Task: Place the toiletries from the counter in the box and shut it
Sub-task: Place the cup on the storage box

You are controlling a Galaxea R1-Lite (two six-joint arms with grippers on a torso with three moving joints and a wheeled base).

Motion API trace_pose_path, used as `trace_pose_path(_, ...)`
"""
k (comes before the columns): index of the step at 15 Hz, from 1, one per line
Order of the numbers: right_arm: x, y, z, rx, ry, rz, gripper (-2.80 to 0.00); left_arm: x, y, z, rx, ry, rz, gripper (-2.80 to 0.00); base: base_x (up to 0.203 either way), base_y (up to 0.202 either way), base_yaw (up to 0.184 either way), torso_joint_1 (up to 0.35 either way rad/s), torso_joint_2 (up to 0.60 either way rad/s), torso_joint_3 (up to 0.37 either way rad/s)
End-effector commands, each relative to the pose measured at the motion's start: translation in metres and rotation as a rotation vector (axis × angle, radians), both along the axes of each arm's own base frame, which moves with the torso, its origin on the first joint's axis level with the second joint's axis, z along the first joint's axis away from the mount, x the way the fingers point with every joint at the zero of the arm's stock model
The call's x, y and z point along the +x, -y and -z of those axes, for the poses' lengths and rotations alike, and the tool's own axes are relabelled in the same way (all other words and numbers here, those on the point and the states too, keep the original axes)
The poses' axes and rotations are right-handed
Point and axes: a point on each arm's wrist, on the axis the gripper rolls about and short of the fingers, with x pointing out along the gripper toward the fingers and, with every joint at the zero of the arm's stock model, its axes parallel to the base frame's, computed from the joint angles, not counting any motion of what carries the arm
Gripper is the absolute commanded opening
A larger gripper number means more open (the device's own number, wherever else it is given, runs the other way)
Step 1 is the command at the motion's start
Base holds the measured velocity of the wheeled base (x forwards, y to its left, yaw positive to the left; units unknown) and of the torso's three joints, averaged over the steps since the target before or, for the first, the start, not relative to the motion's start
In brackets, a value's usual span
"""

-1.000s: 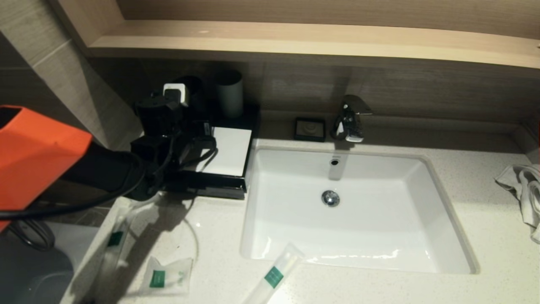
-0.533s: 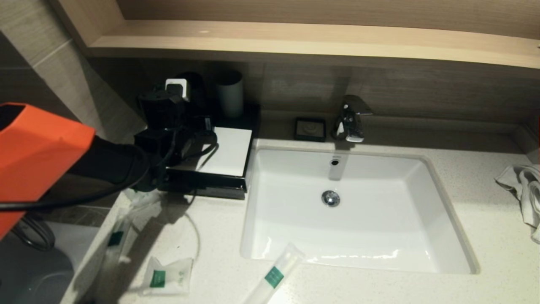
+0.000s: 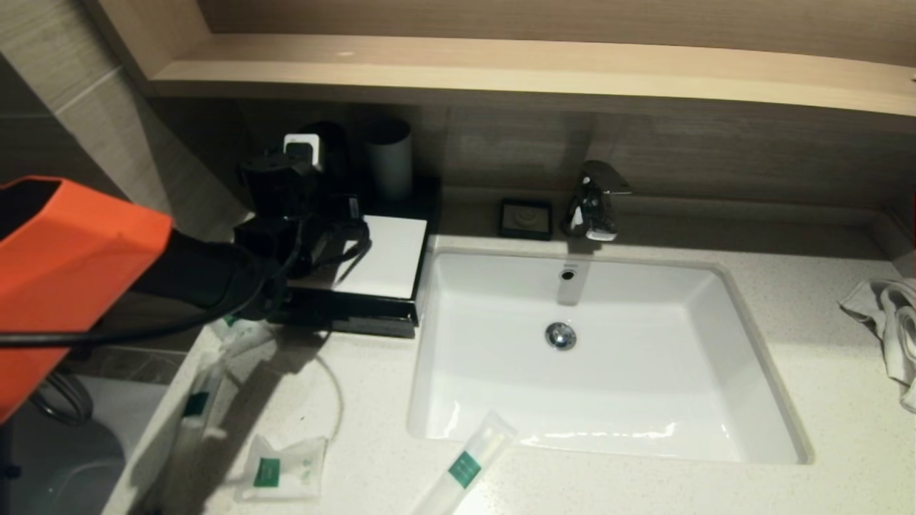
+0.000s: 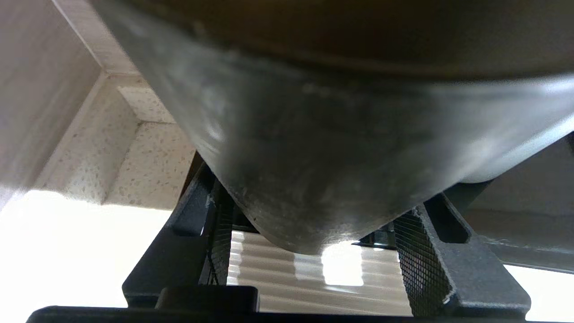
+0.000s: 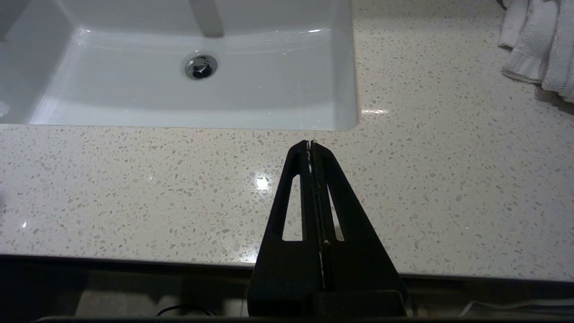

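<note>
Where the speckled counter point(image 3: 372, 422) meets its front edge, three packets point(image 3: 280, 470) lie left of and before the white sink point(image 3: 601, 357) — a fourth pokes out under the left arm. Above that edge the right gripper point(image 5: 310, 144) hangs parked, jaws together. Farther back the left gripper point(image 3: 336, 239) hovers over the box point(image 3: 383, 268), jaws apart around a dark rounded thing point(image 4: 323, 148) — whether they touch it I cannot tell. Soap dish point(image 3: 526, 219), tap point(image 3: 592, 200), towel point(image 3: 887, 322) and wooden shelf point(image 3: 501, 68) follow.

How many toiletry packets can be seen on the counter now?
4: small packet at the front left, long packet before the sink, long packet along the left edge, one partly hidden under the left arm.
</note>
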Motion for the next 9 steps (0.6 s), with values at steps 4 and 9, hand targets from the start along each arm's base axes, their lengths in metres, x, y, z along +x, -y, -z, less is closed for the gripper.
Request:
trace_pose_path(4,0.0,0.0,0.0,0.0,0.0,0.0,-2.8,0.0069,-0.001,0.0063,0.001,-0.003,-0.009,-2.8,0.0,0.0,0.0,0.0,0.0,0.0)
trace_pose_path(9,0.0,0.0,0.0,0.0,0.0,0.0,-2.8,0.0105,-0.0013,0.0023,-0.004,0.013,-0.012,-2.8,0.0,0.0,0.0,0.0,0.0,0.0)
